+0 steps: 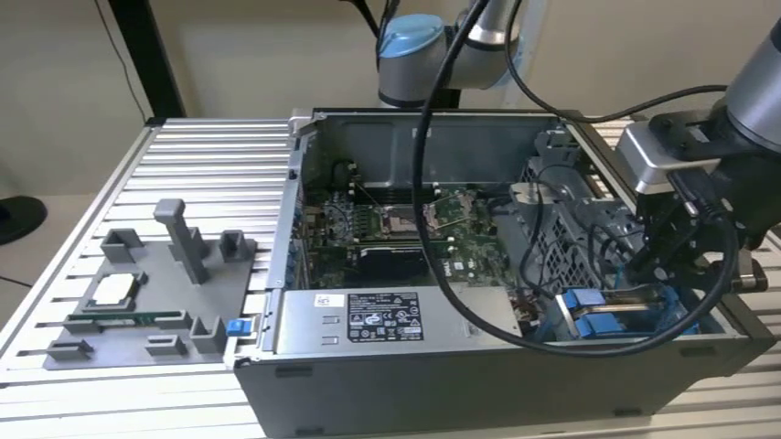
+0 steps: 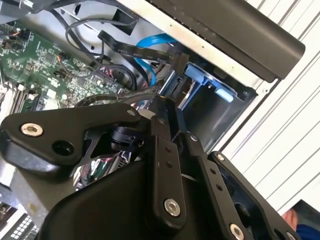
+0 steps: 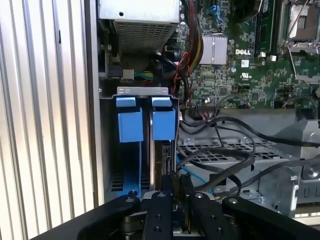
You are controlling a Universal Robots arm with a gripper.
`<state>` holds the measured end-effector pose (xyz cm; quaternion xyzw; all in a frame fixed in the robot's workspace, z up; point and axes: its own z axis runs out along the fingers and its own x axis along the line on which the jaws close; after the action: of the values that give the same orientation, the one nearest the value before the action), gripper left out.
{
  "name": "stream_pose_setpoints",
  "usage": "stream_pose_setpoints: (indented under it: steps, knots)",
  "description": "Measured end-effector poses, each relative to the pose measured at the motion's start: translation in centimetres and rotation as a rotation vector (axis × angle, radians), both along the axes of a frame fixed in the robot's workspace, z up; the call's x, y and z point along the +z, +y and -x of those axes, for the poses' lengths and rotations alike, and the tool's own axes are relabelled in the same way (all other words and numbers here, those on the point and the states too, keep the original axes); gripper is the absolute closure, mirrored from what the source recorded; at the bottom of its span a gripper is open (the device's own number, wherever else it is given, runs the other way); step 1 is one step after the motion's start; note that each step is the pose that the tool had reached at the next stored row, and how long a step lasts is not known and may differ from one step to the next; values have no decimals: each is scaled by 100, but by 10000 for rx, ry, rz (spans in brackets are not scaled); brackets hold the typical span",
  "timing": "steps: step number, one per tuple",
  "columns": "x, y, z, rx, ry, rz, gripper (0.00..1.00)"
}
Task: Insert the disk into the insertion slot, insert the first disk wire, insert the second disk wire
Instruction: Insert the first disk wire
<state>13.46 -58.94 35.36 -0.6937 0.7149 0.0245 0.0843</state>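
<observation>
The arm reaches down from the exterior view's right, with the gripper plunged into the case corner. Its jaws are pinched close together right over the disk. Leftmost there's a grey tray with small parts. Next comes the case. Of its 2 blue-tabbed bays, the disk stands on edge in the slot nearer the motherboard.

In both wrist views the picture's edge cuts off the gripper; the slot hides most of the disk.
</observation>
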Motion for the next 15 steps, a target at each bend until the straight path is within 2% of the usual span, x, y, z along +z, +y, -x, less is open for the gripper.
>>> stream_pose_setpoints:
  steps: [6,15]
  knots:
    - [-65,-4,-104,1,75,-1,100]
    - [-105,-9,-104,2,78,-1,100]
